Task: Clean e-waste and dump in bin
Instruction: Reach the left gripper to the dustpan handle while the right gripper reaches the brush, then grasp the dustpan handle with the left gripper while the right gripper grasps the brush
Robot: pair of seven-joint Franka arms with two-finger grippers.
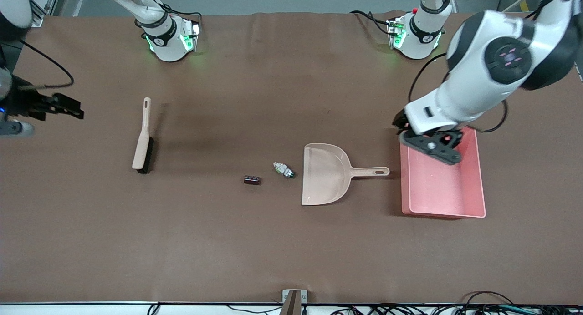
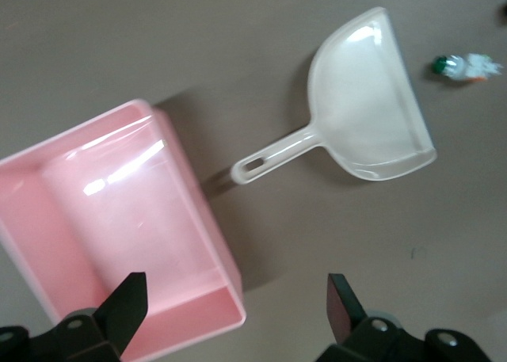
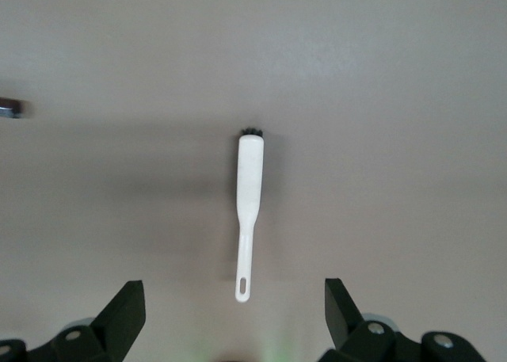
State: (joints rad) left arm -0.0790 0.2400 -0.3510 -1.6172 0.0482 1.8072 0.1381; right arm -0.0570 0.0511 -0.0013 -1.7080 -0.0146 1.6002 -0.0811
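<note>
your left gripper [image 2: 234, 302] hangs over the pink bin [image 1: 473, 194], fingers spread wide, holding nothing. your right gripper [image 3: 234, 310] hovers above the brush [image 1: 142, 144], equally wide, empty. both e-waste pieces [image 1: 252, 180] lie at the dustpan's [image 1: 324, 174] nine o'clock.

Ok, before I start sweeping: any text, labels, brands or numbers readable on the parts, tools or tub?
None can be read.
Dark block: pale marks on top, too small to read.
Cylindrical part: green band only, no legible text.
Dustpan, brush, pink bin: plain, no markings.
Robot bases: a small round emblem on each collar, too small to read.
</note>
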